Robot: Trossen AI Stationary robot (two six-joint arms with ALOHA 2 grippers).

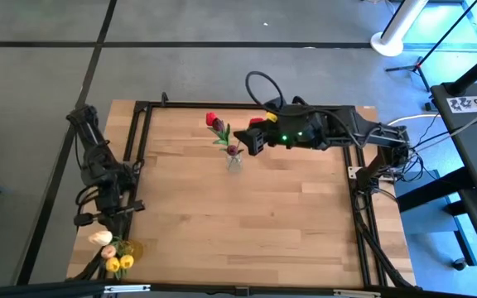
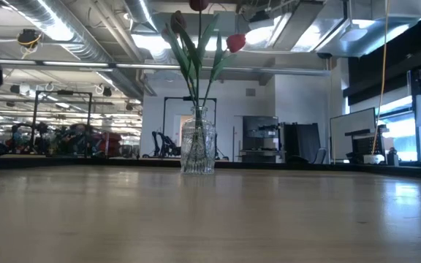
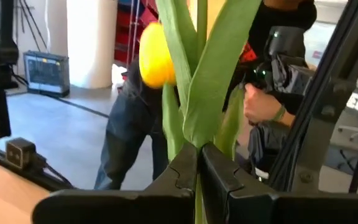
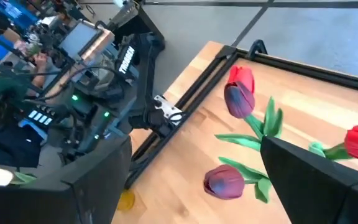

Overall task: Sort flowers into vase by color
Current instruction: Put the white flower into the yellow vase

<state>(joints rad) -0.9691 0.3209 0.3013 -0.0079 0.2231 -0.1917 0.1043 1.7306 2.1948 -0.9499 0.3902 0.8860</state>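
A clear glass vase [image 2: 197,148] stands toward the table's far side and holds red and maroon tulips [image 1: 216,126] by their stems. My right gripper [image 1: 240,137] hovers open just above them; in the right wrist view a maroon head [image 4: 226,182] and a red head [image 4: 241,79] show between its fingers. My left gripper [image 3: 199,163] is at the table's near-left corner, shut on a yellow tulip [image 3: 156,55]. Yellow heads [image 1: 119,263] and a cream head [image 1: 100,237] show there beside a yellowish vase [image 1: 133,248]. My left gripper pinches the yellow tulip between its two fingers at the base of its green leaves [image 3: 199,134], where they wrap the stem. The leaves and the yellow head stand out beyond the fingertips. The stem's lower part shows between the fingers.
Black frame rails [image 1: 143,132] run along the table's left, far and right edges. A person [image 3: 266,99] stands beyond the table in the left wrist view. The bare wood [image 1: 247,215] between the two vases is free room.
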